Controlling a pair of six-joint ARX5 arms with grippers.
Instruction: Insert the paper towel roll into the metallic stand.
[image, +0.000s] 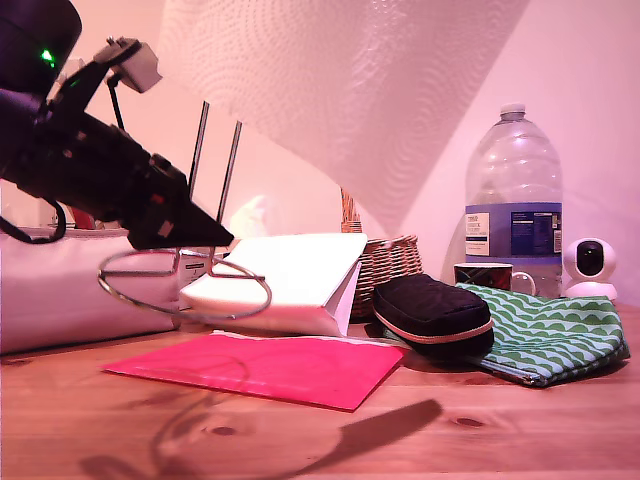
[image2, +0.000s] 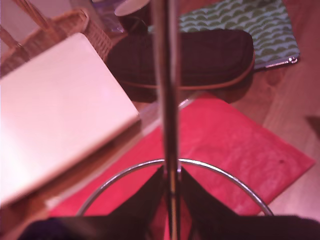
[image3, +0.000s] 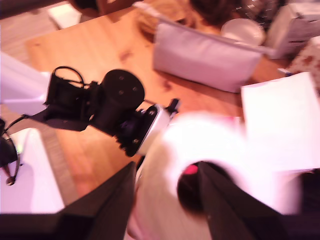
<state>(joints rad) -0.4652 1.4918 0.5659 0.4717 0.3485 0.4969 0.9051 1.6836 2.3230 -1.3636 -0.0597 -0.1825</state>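
The paper towel roll (image: 350, 90) hangs high above the table, filling the top middle of the exterior view; its embossed white side faces the camera. In the second wrist view my second gripper (image3: 167, 172) is shut on the roll (image3: 220, 145), whose dark hollow core shows between the fingers. The metallic stand (image: 230, 170) is held off the table at the exterior view's left, ring base low and the two thin uprights rising. My first gripper (image: 212, 240) is shut on the stand's upright (image2: 166, 75) just above the ring, with its fingers (image2: 150, 195) on both sides of the wire.
A white folded package (image: 300, 275) leans behind the ring. A red envelope (image: 260, 365) lies flat below it. A wicker basket (image: 388, 262), black pouch (image: 432, 310), green patterned pouch (image: 548, 335), mug (image: 485, 275), water bottle (image: 513, 200) and small white camera (image: 590, 265) stand toward the exterior view's right.
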